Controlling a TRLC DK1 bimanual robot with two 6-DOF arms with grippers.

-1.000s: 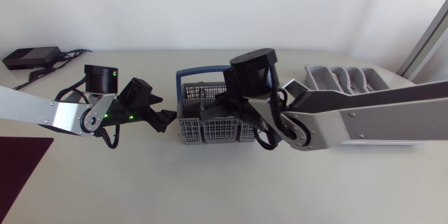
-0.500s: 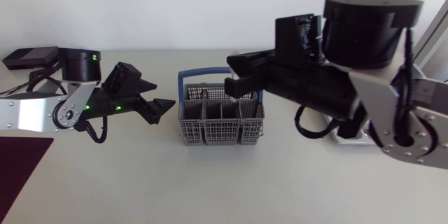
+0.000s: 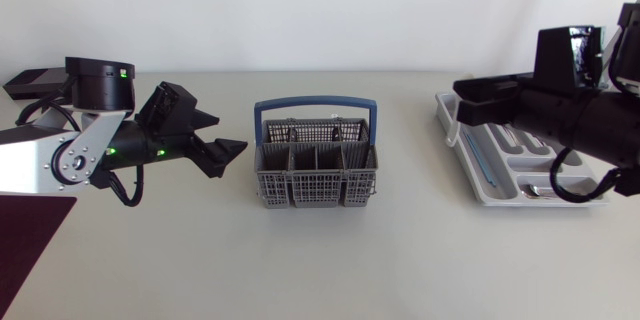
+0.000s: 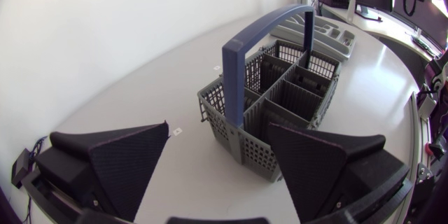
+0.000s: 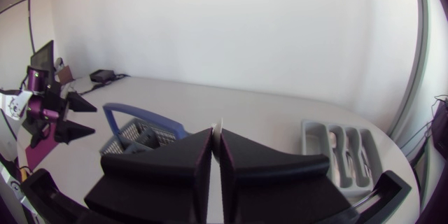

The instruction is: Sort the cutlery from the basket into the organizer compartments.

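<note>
Grey basket point(image 3: 316, 175): it stands upright at the middle of the table point(image 3: 400, 260), with a blue handle point(image 3: 316, 105) arched over its compartments. I cannot tell what lies inside.
Organizer point(image 3: 478, 182): the pale grey tray sits well apart from the basket, on my right. A few pieces of cutlery point(image 3: 540, 192) lie in its compartments.
Right tool point(image 3: 462, 90): it hangs above the organizer's end nearer the basket. Its fingers are pressed together on a thin pale piece point(image 5: 219, 124); a good length of it hangs below them, but I cannot tell which kind of cutlery it is.
Left tool point(image 3: 232, 157): it is near the basket on my left and pointed at it, not touching. Its fingers are spread wide with nothing between them.
Table: off-white, with a dark maroon mat point(image 3: 25, 240) at my left corner.
</note>
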